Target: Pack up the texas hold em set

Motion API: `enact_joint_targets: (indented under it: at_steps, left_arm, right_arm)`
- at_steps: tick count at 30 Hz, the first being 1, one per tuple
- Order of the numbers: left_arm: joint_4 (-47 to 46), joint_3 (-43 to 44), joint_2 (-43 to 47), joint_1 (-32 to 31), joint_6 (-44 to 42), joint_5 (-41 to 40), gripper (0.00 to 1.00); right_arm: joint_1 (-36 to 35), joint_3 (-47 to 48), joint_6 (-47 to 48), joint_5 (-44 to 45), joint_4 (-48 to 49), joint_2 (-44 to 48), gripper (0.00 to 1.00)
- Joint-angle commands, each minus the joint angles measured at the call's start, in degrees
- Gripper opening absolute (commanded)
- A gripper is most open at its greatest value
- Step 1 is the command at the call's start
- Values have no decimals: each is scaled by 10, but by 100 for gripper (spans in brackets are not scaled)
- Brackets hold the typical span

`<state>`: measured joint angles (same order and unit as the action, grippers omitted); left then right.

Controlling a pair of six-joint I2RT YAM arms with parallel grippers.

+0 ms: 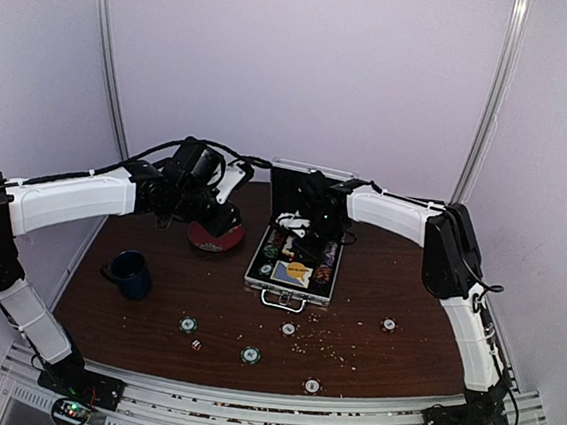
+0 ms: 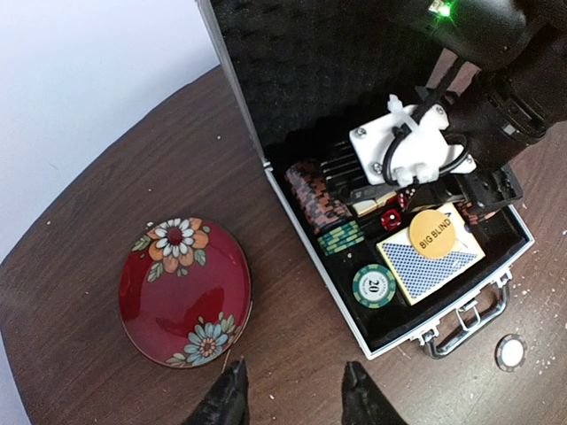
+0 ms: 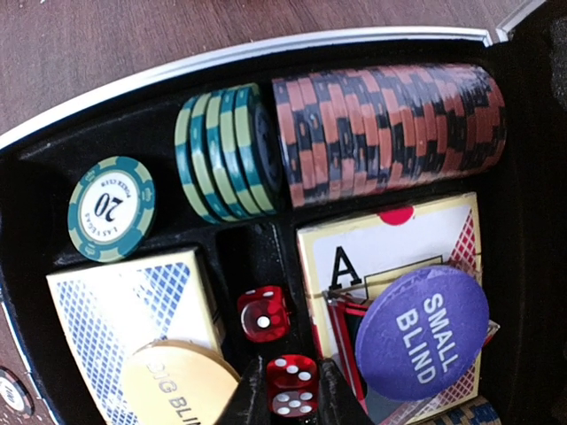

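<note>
The silver case [image 1: 257,276] lies open at the table's middle, its lid upright. My right gripper [image 3: 292,394] is down inside it, opening around a red die [image 3: 292,384] over the narrow middle slot, where a second red die [image 3: 263,314] lies. Around them are a row of green chips [image 3: 221,150], a row of reddish chips [image 3: 390,128], a flat 20 chip [image 3: 111,208], a blue card box [image 3: 133,310] and a purple disc [image 3: 423,332]. My left gripper [image 2: 292,390] is open and empty above the table, near the plate.
The red flowered plate [image 2: 184,292] lies left of the case. A dark blue mug [image 1: 132,273] stands at the left. Several loose chips, such as one [image 1: 251,354], and a small die [image 1: 194,344] lie on the table in front of the case, among crumbs.
</note>
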<state>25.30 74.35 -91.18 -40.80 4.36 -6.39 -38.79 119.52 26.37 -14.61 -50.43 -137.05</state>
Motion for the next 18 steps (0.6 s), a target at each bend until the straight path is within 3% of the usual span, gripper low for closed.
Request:
enact_joint_targets:
  at_steps: [1, 10, 18]
  left_arm:
    - [-24, -3, 8, 4, 4, 9, 37]
    - [-24, -3, 9, 4, 5, 7, 37]
    - [-24, -4, 8, 4, 4, 4, 37]
  right_arm:
    - [-3, 20, -5, -7, -8, -17, 19]
    - [-4, 38, -5, -10, -15, -27, 30]
    - [-3, 37, -5, 12, -16, -5, 32]
